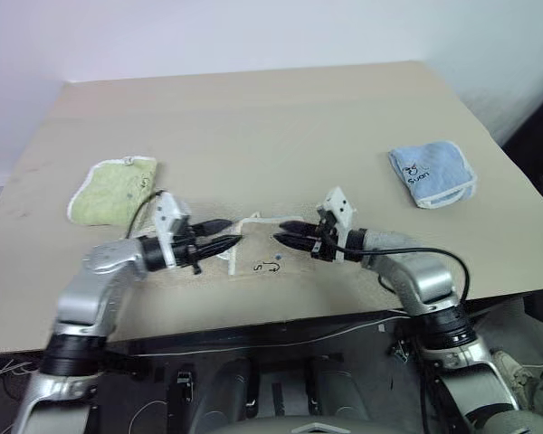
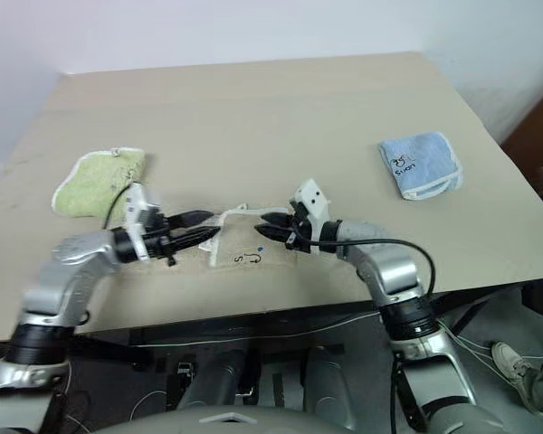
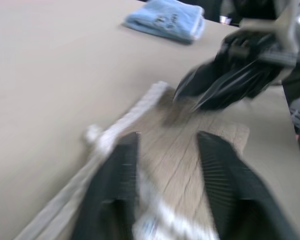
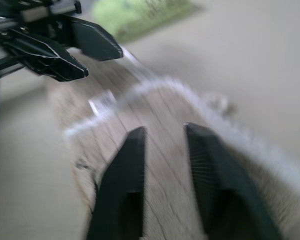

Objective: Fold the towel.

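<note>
Table (image 1: 253, 117) viewed from above by head cams; towel (image 3: 190, 145) seen close, opposite ways, by wrist cams.

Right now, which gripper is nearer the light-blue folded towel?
Right. The right gripper sits over the towel, inward of the light-blue folded towel; the left gripper is farther, near the light-green one.

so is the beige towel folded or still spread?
Not fully folded yet: the beige towel lies flat with white edging between the left gripper and right gripper.
</note>
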`<state>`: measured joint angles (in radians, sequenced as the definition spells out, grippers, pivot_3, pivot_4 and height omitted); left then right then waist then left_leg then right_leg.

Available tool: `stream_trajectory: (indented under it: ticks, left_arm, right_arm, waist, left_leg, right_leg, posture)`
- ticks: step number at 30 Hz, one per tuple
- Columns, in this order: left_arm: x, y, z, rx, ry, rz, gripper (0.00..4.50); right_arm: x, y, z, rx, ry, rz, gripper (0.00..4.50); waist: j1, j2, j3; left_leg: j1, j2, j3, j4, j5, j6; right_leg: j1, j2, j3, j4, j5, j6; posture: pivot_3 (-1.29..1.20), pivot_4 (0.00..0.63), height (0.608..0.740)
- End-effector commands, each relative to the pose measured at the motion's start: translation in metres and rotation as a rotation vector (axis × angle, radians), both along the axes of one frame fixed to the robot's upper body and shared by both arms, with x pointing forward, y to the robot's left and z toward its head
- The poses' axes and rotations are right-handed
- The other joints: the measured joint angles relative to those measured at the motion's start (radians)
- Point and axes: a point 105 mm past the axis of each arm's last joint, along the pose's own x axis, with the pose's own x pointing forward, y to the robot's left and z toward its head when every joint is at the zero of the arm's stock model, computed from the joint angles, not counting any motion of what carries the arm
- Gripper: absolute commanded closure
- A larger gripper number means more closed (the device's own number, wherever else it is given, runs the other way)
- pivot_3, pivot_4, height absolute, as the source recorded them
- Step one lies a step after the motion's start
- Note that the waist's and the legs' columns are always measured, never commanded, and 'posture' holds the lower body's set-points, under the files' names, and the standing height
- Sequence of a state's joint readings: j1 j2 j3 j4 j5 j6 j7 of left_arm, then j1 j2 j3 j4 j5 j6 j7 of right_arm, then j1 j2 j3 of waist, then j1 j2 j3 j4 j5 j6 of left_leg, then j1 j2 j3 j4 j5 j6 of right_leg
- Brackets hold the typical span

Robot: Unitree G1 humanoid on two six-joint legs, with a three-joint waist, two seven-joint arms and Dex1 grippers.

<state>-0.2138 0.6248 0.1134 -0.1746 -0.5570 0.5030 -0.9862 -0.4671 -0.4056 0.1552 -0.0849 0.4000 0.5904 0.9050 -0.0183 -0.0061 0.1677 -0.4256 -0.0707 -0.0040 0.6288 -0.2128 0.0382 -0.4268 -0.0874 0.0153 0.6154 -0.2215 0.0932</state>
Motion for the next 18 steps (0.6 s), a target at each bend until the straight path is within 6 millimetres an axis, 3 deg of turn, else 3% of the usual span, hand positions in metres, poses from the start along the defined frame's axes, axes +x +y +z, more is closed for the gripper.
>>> stream_trajectory:
  ticks: [1, 4, 6, 12, 18]
  left_arm:
    - [-0.013, 0.018, 0.022, -0.031, 0.001, 0.054, 1.2]
    - [-0.026, 0.04, 0.035, -0.062, 0.038, 0.138, 0.13]
    - [-0.035, 0.054, 0.041, -0.076, 0.069, 0.192, 0.0]
    - [-0.067, 0.1, 0.039, -0.197, 0.253, 0.501, 0.0]
    - [-0.096, 0.113, 0.028, -0.361, 0.388, 0.659, 0.0]
  right_arm:
    - [-0.009, 0.003, 0.018, -0.009, -0.062, 0.081, 1.87]
    - [-0.013, 0.003, 0.024, -0.02, -0.076, 0.133, 0.78]
    - [-0.014, 0.005, 0.026, -0.034, -0.083, 0.159, 0.09]
    - [-0.016, 0.009, 0.031, -0.068, -0.116, 0.236, 0.04]
    - [-0.009, 0.007, 0.032, -0.122, -0.168, 0.269, 0.04]
  waist:
    - [0.001, 0.0, 0.0]
    - [0.002, -0.001, 0.001]
    - [0.002, -0.001, 0.001]
    - [0.001, -0.002, 0.001]
    - [0.005, -0.003, 0.001]
  left_leg:
    - [0.0, 0.0, 0.0, 0.0, 0.0, 0.0]
    - [0.0, 0.0, 0.0, 0.0, 0.0, 0.0]
    - [0.0, 0.0, 0.0, 0.0, 0.0, 0.0]
    - [0.0, 0.0, 0.0, -0.002, 0.0, 0.0]
    - [0.0, 0.0, 0.0, -0.001, -0.001, 0.0]
  right_leg:
    - [0.0, 0.0, 0.0, 0.0, 0.0, 0.0]
    - [0.0, 0.0, 0.0, -0.001, 0.0, -0.001]
    - [0.0, 0.0, 0.0, -0.001, 0.0, -0.001]
    - [-0.002, 0.0, 0.0, -0.002, -0.001, 0.0]
    - [-0.002, -0.001, 0.0, -0.003, -0.001, -0.001]
  posture:
    - [0.0, 0.15, 0.74]
    - [0.0, 0.15, 0.74]
    - [0.0, 0.15, 0.74]
    - [0.0, 0.15, 0.74]
    - [0.0, 0.15, 0.74]
